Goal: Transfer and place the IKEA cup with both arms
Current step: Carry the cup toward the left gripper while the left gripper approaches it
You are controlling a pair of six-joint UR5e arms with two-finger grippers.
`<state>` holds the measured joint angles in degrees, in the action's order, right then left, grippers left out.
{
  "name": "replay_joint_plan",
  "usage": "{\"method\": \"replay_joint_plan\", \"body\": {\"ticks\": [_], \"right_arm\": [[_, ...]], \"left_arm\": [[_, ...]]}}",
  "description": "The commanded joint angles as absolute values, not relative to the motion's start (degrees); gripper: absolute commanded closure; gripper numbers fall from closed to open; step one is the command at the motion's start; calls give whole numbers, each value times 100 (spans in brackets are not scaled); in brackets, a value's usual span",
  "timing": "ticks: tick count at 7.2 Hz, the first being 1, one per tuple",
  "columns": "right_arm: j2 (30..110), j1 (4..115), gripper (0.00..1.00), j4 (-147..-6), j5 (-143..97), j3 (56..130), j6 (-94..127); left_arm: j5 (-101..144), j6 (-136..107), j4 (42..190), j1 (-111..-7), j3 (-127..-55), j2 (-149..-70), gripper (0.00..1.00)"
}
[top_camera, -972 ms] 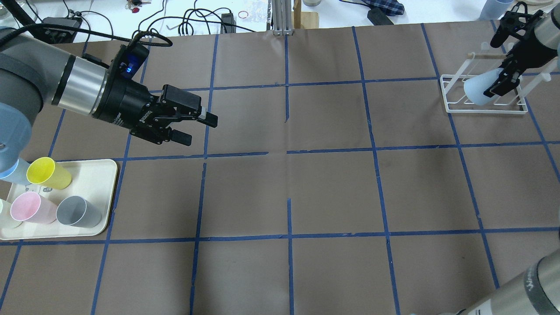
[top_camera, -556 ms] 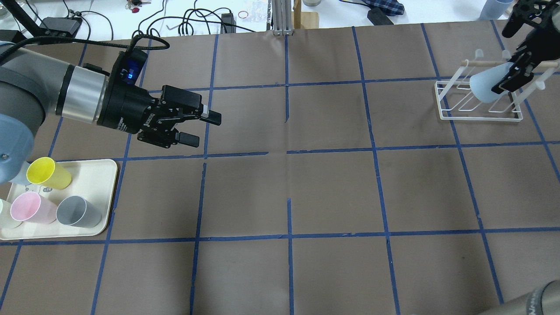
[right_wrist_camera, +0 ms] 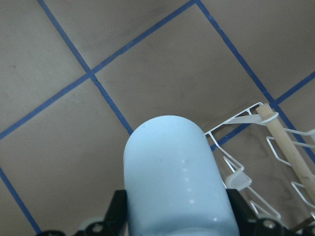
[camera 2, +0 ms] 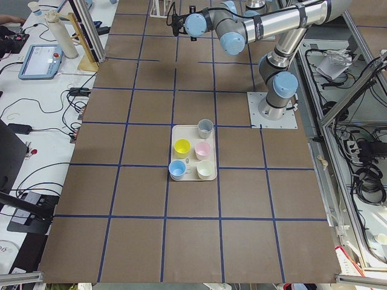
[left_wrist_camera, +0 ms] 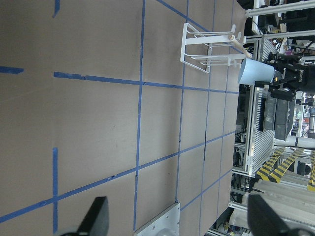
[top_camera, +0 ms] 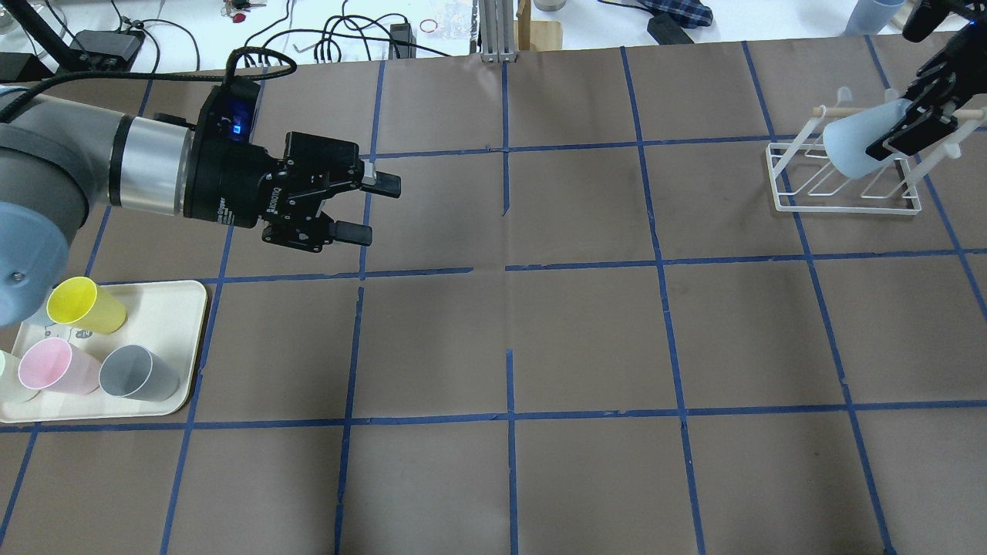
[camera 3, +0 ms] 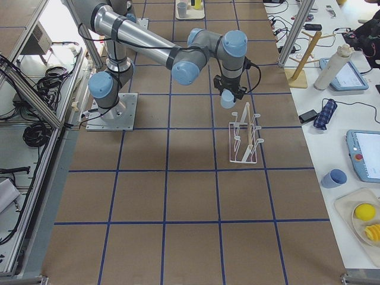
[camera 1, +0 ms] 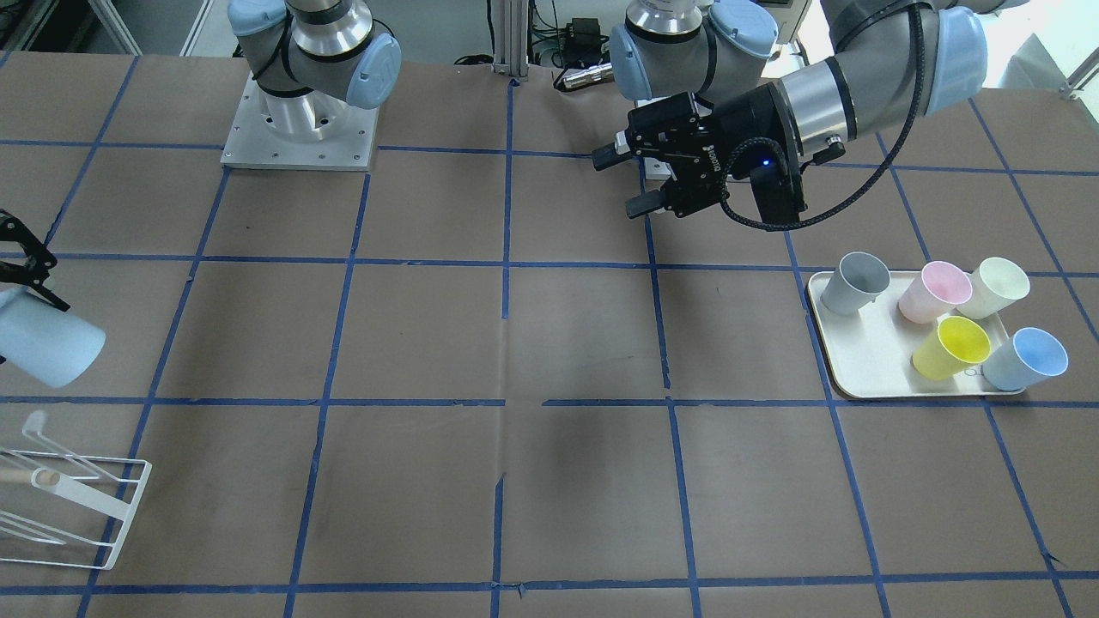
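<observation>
My right gripper [top_camera: 894, 139] is shut on the pale blue IKEA cup [top_camera: 852, 150] and holds it tilted in the air over the white wire rack [top_camera: 844, 206] at the far right. In the right wrist view the cup [right_wrist_camera: 177, 177] fills the middle between my fingers [right_wrist_camera: 118, 214], its open mouth towards the table, with the rack [right_wrist_camera: 275, 147] below and to the right. The front view shows the cup [camera 1: 43, 348] above the rack [camera 1: 86, 506]. My left gripper [top_camera: 374, 206] is open and empty, hovering over the table's left half. A look-alike blue cup [camera 1: 1026, 359] stands on the tray.
A cream tray [top_camera: 173, 308] at the near left carries a yellow cup [top_camera: 85, 304], a pink cup [top_camera: 54, 366], a grey cup [top_camera: 139, 372] and a whitish cup [camera 1: 996, 286]. Cables and clutter lie beyond the far table edge.
My right gripper has lifted the blue cup up and farther back over the rack, and the rack has shifted a little. My left gripper has drifted slightly right and turned, still open.
</observation>
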<state>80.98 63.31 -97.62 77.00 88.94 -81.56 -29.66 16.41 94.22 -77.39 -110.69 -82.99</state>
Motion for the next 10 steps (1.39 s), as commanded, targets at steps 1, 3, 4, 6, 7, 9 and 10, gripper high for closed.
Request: {"method": "replay_joint_plan", "body": {"ticks": [1, 3, 4, 6, 7, 9, 10], "right_arm": [[8191, 6337, 49, -9090, 7061, 8903, -7440], [8183, 6337, 49, -8047, 6288, 8912, -6535], [8183, 6337, 50, -7616, 5867, 8973, -6130], [8147, 6337, 50, -6343, 4961, 8982, -5714], [8087, 6337, 50, -5580, 4418, 8991, -5643], [8007, 6346, 48, -4304, 3956, 9009, -5677], [7989, 6363, 47, -3906, 3955, 9009, -5678]], "left_arm": [[-1808, 1635, 9527, -7848, -11450, -8280, 0], [-1241, 1635, 9536, -7866, -11628, -8253, 0], [-978, 1626, 9562, -7875, -11663, -8349, 0], [-388, 1635, 9571, -7910, -11978, -8324, 0], [-378, 1626, 9571, -7910, -11979, -8341, 0], [-369, 1635, 9519, -7919, -11971, -8315, 0], [-369, 1635, 9501, -7936, -11971, -8314, 0]]}}
